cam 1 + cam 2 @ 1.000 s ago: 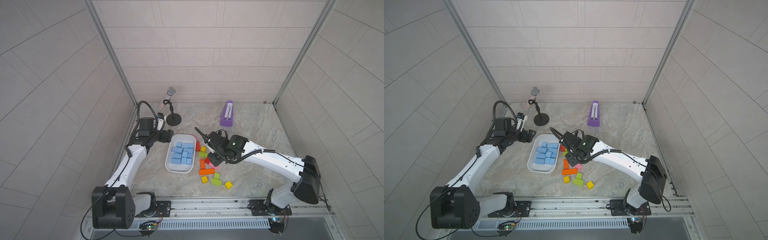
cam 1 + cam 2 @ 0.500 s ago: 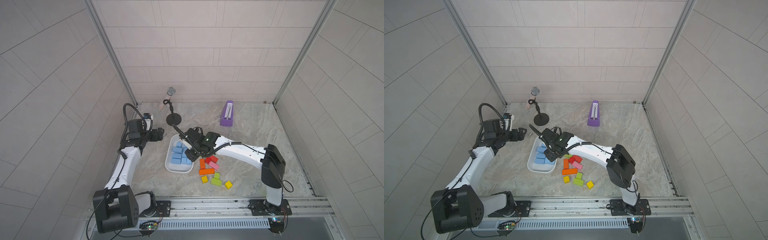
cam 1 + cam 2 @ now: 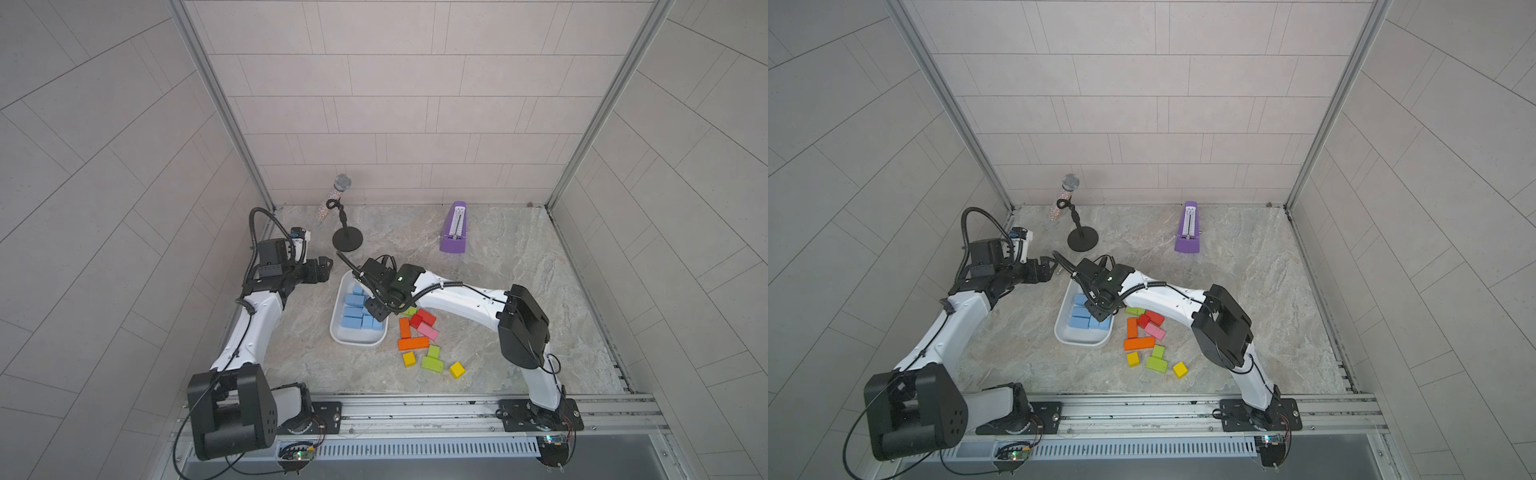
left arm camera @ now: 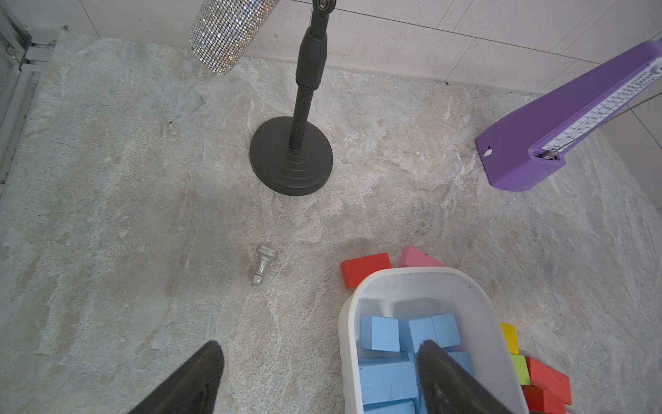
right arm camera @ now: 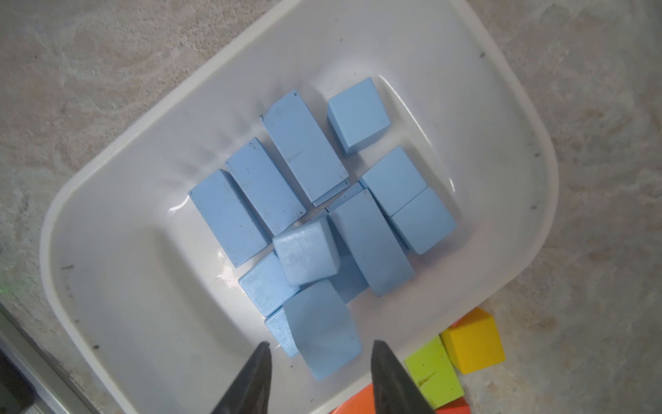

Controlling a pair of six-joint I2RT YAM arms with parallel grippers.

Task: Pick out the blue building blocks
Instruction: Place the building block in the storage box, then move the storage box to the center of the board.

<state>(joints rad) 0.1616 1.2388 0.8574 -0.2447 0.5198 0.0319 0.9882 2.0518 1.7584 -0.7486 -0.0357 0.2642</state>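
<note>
In both top views the white tray (image 3: 355, 340) sits low and just left of the frame's centre. The blue blocks (image 3: 353, 311) all seem to lie inside it, and I see none among the coloured blocks (image 3: 413, 343) to its right. The right gripper (image 5: 320, 344) hangs directly over the tray. Its jaws are partly apart, a little wider than the tilted blue block (image 5: 322, 326) that rests on others just beyond the tips, and they grip nothing. That block's longer side seems to run away from the tips. The left gripper (image 4: 320, 345), jaws wide and empty, hovers up-left of the tray, so the right arm is nearer. Sorting looks nearly finished.
</note>
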